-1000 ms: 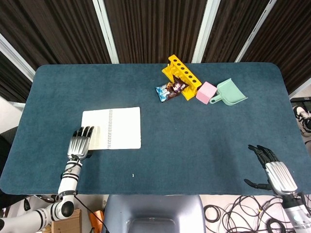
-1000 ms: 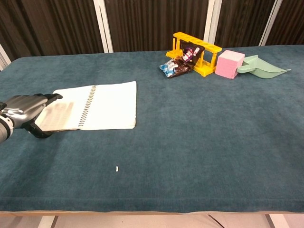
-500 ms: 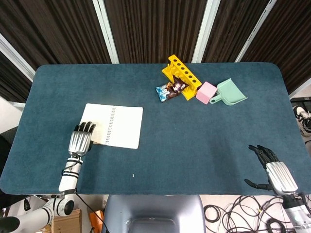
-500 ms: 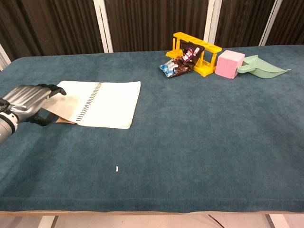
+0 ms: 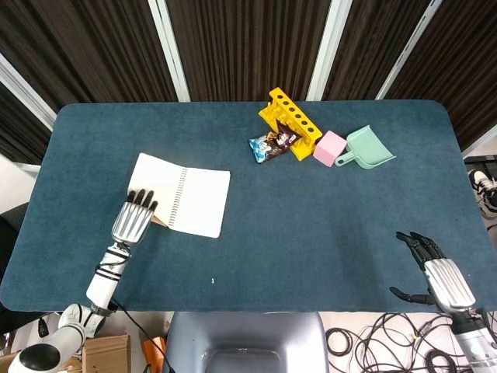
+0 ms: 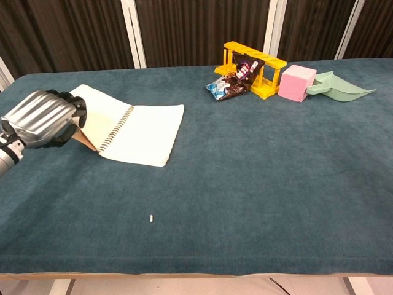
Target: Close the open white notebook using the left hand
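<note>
The left hand (image 5: 133, 220) grips the left cover of the spiral notebook (image 5: 194, 200), holding it tilted up off the table (image 5: 311, 225); the rest lies flat just right of it. The right hand (image 5: 435, 272) rests spread, well apart.

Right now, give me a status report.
Left hand holds the notebook's left cover, lifted off the table. Right hand open, idle. Nothing in the way.

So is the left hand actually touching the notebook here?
Touching. The chest view shows the left hand gripping the raised left cover of the notebook; in the head view its fingers overlap that edge.
</note>
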You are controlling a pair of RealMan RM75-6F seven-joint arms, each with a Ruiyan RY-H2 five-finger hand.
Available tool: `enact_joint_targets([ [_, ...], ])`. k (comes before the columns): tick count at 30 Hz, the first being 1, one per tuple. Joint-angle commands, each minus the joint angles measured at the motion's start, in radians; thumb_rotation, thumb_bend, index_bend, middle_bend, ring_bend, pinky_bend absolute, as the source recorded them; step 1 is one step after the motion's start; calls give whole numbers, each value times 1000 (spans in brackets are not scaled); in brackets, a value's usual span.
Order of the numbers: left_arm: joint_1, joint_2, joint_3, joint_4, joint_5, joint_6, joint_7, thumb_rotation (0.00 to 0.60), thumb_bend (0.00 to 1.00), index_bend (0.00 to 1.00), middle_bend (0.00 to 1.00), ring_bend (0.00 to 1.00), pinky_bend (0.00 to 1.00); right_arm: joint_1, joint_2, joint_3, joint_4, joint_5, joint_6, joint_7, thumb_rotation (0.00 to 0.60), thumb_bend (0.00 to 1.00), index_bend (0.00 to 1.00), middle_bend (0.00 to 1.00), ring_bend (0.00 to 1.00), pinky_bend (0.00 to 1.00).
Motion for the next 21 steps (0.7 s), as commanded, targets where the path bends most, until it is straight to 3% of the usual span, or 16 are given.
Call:
enact_joint_targets([
  [1, -14, -34, 22, 73, 43, 40, -49, 600, 642, 554, 328, 296, 393, 1, 1, 1, -2, -1, 0, -1, 600, 0, 72, 132, 39, 115],
  [7, -3, -28, 50, 103, 91, 119, -61, 600, 646, 568, 343, 307, 420, -3, 4, 0, -2, -1, 8, 2, 600, 0, 73, 132, 37, 107],
  [11, 8, 2, 100, 92, 156, 200, -34, 600, 643, 568, 343, 306, 423, -8, 3, -3, 1, 0, 11, 5, 600, 0, 73, 132, 37, 105],
  [18, 2, 74, 178, -10, 278, 350, 72, 600, 643, 569, 346, 306, 426, -14, 0, -6, 2, -1, 16, 3, 600, 0, 73, 132, 35, 97],
  [21, -31, 103, 196, -75, 322, 361, 135, 600, 643, 569, 346, 305, 426, -15, -2, -6, 2, 0, 17, 3, 600, 0, 73, 132, 34, 94],
])
